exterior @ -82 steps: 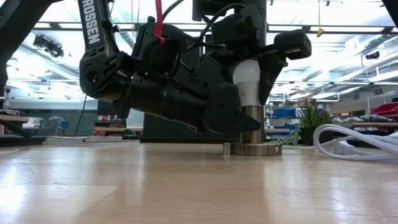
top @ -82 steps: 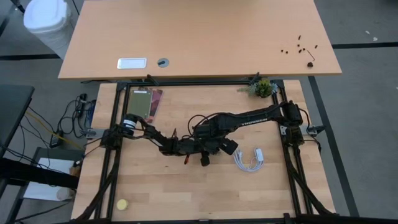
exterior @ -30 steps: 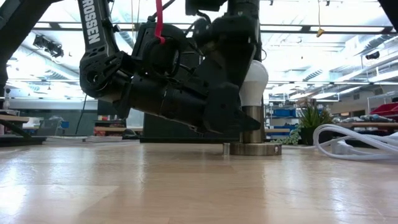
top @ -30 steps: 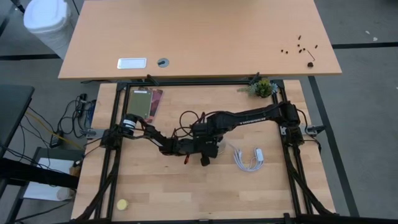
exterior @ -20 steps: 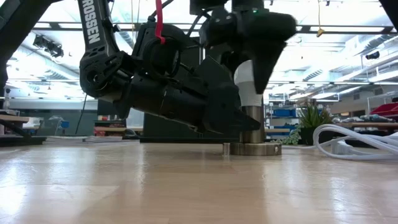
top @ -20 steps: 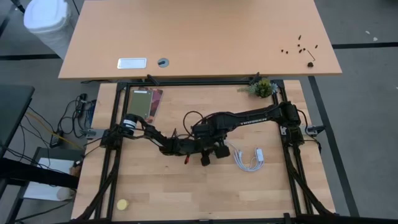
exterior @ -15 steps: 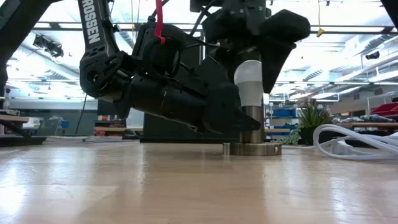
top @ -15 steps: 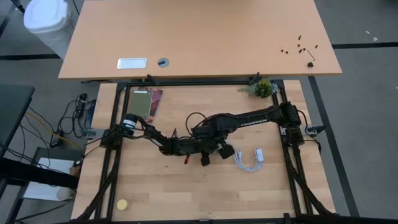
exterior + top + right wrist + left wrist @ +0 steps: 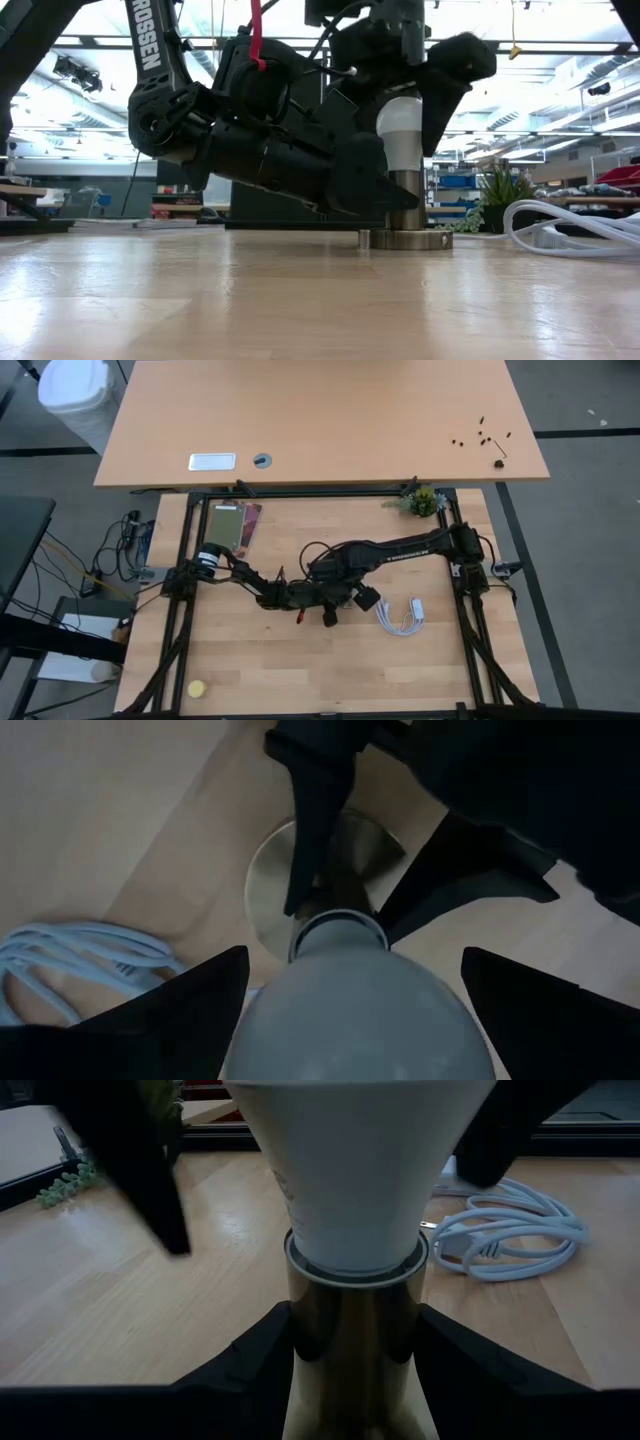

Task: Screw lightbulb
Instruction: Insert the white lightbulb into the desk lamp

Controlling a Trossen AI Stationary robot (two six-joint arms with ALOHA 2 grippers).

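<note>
The white lightbulb (image 9: 401, 128) stands upright with its base in the silvery socket (image 9: 405, 238), which rests on the table by its round disc base. It also shows in the left wrist view (image 9: 350, 1170) and the right wrist view (image 9: 355, 1010). My left gripper (image 9: 355, 1365) reaches in low from the table's left and is shut on the socket's stem. My right gripper (image 9: 352, 1020) hangs over the bulb, pointing down, open around its wide part. In the high view both grippers (image 9: 335, 596) hide bulb and socket. My left gripper pinches the socket's upright stem (image 9: 355, 1330) between its two fingers, just under the bulb's neck. The fingers come in nearly level from the table's left. The socket stands on the table on its disc base (image 9: 270, 880). My right gripper has the bulb's wide rounded part (image 9: 300, 1020) between its two open fingers, one on each side. The fingers (image 9: 440, 95) come from above, pointing down. The bulb stays upright, its neck in the socket.
A coiled white cable (image 9: 402, 615) lies just right of the socket. A small green plant (image 9: 424, 501) stands at the far right corner, a flat card and pouch (image 9: 232, 526) at the far left, and a yellow disc (image 9: 197, 688) near the front left.
My right gripper has turned about its own upright axis while staying over the bulb, so its fingers have swung around the bulb. The bulb and socket stay in place and upright.
</note>
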